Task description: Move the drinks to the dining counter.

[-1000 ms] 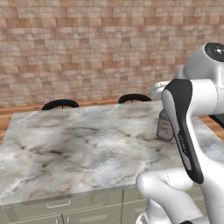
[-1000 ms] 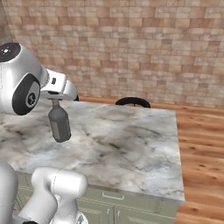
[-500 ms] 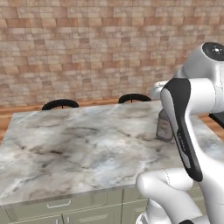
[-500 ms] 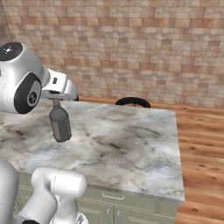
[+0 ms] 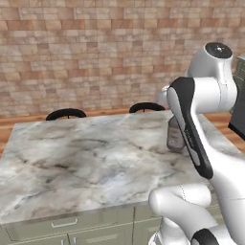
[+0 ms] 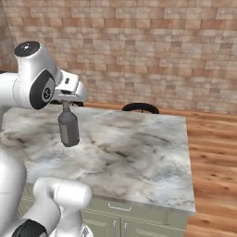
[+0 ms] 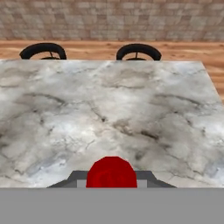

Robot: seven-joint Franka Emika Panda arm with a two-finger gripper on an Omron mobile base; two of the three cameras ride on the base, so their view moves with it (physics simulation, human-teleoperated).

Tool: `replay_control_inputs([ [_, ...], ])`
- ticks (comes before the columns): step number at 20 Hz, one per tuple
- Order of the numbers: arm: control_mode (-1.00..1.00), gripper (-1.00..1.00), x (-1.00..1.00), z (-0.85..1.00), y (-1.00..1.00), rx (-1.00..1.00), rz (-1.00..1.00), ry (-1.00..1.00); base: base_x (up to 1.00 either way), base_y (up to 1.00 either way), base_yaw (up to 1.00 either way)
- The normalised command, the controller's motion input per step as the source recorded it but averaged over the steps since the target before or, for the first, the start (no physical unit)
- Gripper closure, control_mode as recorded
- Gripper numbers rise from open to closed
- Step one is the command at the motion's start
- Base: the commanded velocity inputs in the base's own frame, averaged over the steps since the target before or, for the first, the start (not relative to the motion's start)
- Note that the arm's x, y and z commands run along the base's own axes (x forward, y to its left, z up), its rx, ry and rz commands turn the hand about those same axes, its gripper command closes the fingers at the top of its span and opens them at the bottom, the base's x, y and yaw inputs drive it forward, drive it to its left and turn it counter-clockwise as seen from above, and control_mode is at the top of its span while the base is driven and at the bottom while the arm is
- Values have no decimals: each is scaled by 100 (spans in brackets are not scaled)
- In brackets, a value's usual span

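One of the drinks, a squat grey-brown bottle [image 6: 68, 128] with a red cap [image 7: 111, 172], hangs upright low over the dining counter [image 6: 134, 155], near its left side in the right base view. My gripper [image 6: 66, 105] is shut on the bottle's neck from above. In the left base view the bottle [image 5: 174, 137] is partly hidden behind my forearm, over the right part of the marble top [image 5: 86, 158]. In the hand view the cap sits between my fingertips, with the veined counter [image 7: 131, 109] spreading ahead. Whether the bottle's base touches the marble I cannot tell.
Two black round stools [image 5: 66, 114] [image 5: 146, 107] stand at the counter's far edge, before a brick wall. Sage green drawer fronts [image 6: 139, 215] run below the near edge. Wooden floor [image 6: 213, 152] lies beyond the counter's right end.
My arm and the bottle have edged a little farther out over the counter. The grip on the bottle is unchanged.
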Motion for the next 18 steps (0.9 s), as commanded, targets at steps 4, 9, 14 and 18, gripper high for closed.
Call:
replay_control_inputs([
  [4, -100, 100, 52, -23, 0, 0, 0, 3, 0, 0, 0],
  [9, -100, 100, 52, -24, 0, 0, 0, 0, 0, 0, 0],
  [14, -100, 100, 38, -25, 0, 0, 1, 0, 0, 0, 0],
  [18, -100, 100, 35, -26, 0, 0, 1, 0, 0, 0, 0],
])
